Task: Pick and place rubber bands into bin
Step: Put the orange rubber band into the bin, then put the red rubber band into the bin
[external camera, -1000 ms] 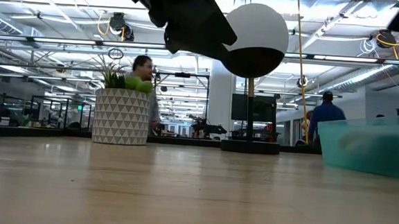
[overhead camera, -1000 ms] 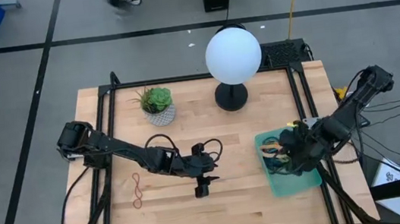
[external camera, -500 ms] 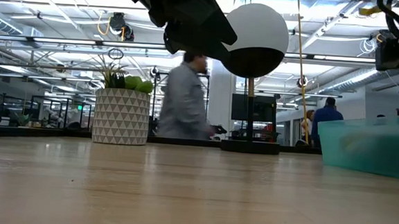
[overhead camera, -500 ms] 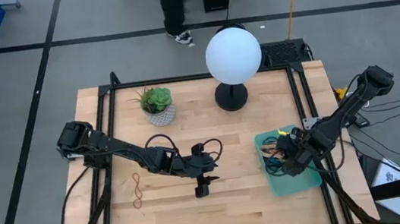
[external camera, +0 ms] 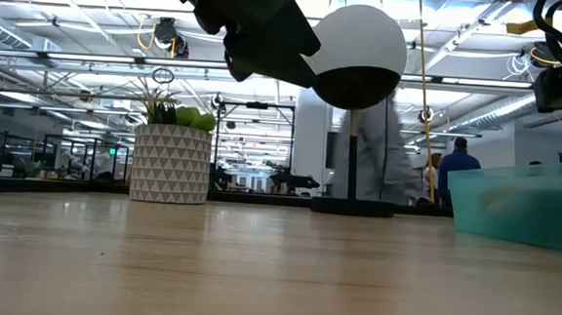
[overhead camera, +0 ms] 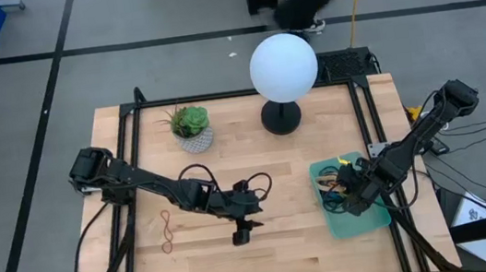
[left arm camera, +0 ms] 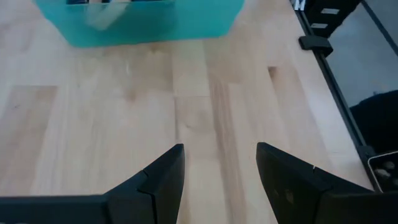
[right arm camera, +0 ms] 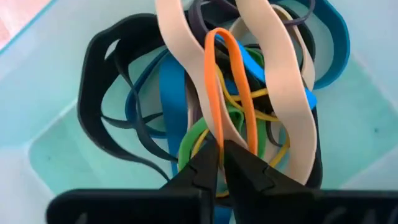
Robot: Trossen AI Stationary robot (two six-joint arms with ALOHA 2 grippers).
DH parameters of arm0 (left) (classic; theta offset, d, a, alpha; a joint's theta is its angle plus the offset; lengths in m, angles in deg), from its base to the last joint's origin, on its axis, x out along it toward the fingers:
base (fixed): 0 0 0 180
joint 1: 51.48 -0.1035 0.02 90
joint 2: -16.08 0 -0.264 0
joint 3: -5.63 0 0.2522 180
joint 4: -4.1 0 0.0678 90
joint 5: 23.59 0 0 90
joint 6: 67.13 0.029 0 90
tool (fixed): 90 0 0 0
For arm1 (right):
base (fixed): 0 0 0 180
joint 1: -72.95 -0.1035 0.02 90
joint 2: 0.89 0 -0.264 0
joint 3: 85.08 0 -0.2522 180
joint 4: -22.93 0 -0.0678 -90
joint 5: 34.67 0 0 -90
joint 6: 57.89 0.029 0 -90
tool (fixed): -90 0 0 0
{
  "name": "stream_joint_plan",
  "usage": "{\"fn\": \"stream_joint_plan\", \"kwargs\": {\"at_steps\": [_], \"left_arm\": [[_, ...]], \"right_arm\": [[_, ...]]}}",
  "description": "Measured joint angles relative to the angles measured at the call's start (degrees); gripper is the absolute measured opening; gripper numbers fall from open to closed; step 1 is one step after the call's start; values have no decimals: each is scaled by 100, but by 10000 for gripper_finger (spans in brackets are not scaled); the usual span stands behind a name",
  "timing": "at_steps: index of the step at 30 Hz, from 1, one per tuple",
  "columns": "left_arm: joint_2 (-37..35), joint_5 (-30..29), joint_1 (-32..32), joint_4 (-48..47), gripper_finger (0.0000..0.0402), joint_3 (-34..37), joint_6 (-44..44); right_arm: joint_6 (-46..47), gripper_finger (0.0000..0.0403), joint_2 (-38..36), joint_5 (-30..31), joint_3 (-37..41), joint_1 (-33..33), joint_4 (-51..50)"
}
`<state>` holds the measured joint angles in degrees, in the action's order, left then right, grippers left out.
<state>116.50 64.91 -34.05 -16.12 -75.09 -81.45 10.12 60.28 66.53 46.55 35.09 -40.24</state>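
**Orange band at the point of release over the bin**

High view: the right gripper [overhead camera: 351, 199] hangs over the shallow translucent teal plastic bin [overhead camera: 376, 219]; one thin orange-red rubber band [overhead camera: 166, 231] lies on the wooden table [overhead camera: 313, 248], well apart.

Left wrist view: the left gripper [left arm camera: 217, 177] is spread and empty.

Right wrist view: near-closed fingers pinch a thin orange rubber band [right arm camera: 229, 87] above the piled coloured rubber bands [right arm camera: 186, 118]. Next, open and retreat.

Even, bright overhead light; a walking person [external camera: 379, 149] blurs, and the tabletop [external camera: 254, 273] foreground looks soft.
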Motion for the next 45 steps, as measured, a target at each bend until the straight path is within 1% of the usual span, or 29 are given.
{"fn": "stream_joint_plan", "kwargs": {"at_steps": [4,6,13,17,19,23,25,27,29,32,36,39,41,45], "left_arm": [[0,5,0,-2,207,0,-164],[0,3,0,-4,207,0,-240],[0,7,0,-6,207,0,-243],[0,-12,0,-56,207,0,-302],[-5,-72,19,-256,207,0,-495],[-154,-168,86,-1139,207,0,-969],[-269,-244,169,-1898,207,2,-1311],[-322,-290,231,-2450,207,1,-1653],[-407,-308,329,-3258,207,-3,-2034],[-452,-238,443,-4285,207,2,-3087],[-442,219,541,-5614,207,4,-4519],[-439,513,671,-6077,207,114,-5304],[-439,784,724,-6213,207,215,-5656],[-439,1154,841,-6233,207,485,-5961]], "right_arm": [[72,41,0,-105,0,0,-4],[38,60,0,-106,0,0,-4],[4,146,0,-97,0,0,-9],[27,175,0,-94,0,0,-1],[27,183,0,-92,0,0,33],[-23,189,0,-87,0,0,151],[-16,189,0,-87,0,0,157],[-16,188,2,-85,0,0,149],[-16,186,0,-85,0,2,189],[-16,186,2,-85,0,2,262],[-16,189,0,-85,0,2,391],[-87,189,0,-85,0,2,478],[-149,188,0,-85,0,2,524],[-165,185,0,-85,0,2,551]]}}
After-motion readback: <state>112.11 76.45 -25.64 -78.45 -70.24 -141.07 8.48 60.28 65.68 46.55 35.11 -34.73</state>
